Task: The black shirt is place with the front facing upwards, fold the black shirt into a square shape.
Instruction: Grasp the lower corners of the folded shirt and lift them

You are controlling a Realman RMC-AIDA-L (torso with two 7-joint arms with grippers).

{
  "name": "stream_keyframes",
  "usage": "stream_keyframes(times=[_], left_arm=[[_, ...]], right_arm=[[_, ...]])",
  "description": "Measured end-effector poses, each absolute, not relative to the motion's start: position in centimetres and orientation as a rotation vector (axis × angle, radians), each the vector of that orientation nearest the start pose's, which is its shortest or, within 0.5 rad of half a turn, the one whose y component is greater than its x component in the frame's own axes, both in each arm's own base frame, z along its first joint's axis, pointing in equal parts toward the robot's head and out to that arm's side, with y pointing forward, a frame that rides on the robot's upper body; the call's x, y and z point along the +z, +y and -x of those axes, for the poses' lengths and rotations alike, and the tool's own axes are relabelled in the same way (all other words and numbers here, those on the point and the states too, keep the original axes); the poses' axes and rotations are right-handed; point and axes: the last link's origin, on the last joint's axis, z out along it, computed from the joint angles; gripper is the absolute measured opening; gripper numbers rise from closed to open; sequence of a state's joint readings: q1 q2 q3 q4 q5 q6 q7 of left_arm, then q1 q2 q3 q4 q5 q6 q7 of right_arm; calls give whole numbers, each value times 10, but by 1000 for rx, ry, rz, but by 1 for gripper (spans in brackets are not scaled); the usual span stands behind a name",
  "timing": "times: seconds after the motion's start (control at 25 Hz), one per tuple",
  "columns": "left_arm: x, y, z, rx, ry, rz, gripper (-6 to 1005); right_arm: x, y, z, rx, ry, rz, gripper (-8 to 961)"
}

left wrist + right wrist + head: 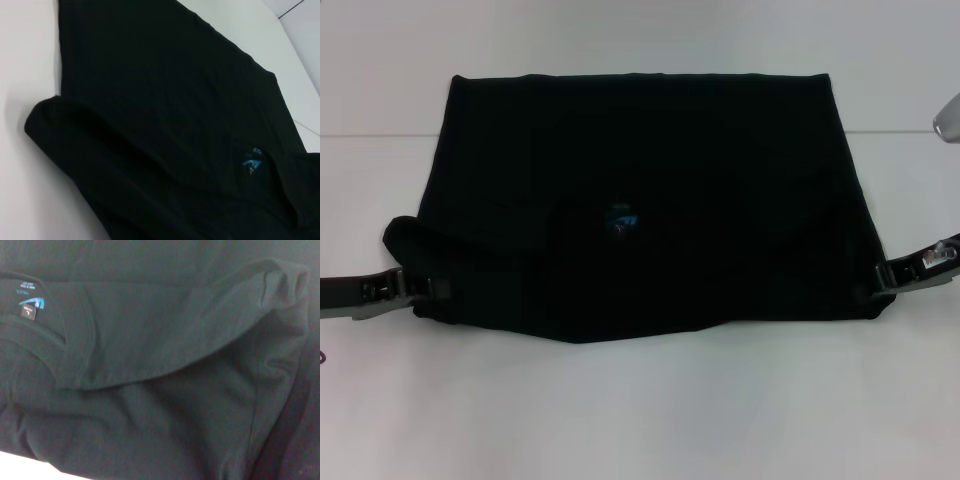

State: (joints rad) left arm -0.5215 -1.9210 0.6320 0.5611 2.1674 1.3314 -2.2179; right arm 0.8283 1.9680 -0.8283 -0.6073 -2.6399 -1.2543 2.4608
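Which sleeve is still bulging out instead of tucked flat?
The left sleeve of the black shirt, by the left gripper; the right side is flat.

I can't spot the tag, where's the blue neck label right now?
In the head view the blue neck label sits near the middle of the black shirt, roughly midway between the two pincers at its side edges.

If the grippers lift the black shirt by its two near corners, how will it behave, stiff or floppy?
Probably floppy: the black shirt already lies in soft folds, with a rounded bulge of cloth by the left gripper. It looks thin and light, so it should drape and sag between that and the right gripper. On the smooth white table it may also slide if pushed.
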Motion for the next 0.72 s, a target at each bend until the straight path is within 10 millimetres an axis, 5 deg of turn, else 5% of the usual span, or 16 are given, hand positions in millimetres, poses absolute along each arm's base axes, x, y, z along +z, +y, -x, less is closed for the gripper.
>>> stream_keyframes(times=[0.4, 0.72], left_arm=[[50, 339, 337, -523, -1787, 2141, 28], [58, 302, 334, -522, -1917, 2301, 28]], right_arm=[[27, 403, -268, -214, 1521, 2327, 22], [37, 368, -279, -306, 1629, 2442, 22]])
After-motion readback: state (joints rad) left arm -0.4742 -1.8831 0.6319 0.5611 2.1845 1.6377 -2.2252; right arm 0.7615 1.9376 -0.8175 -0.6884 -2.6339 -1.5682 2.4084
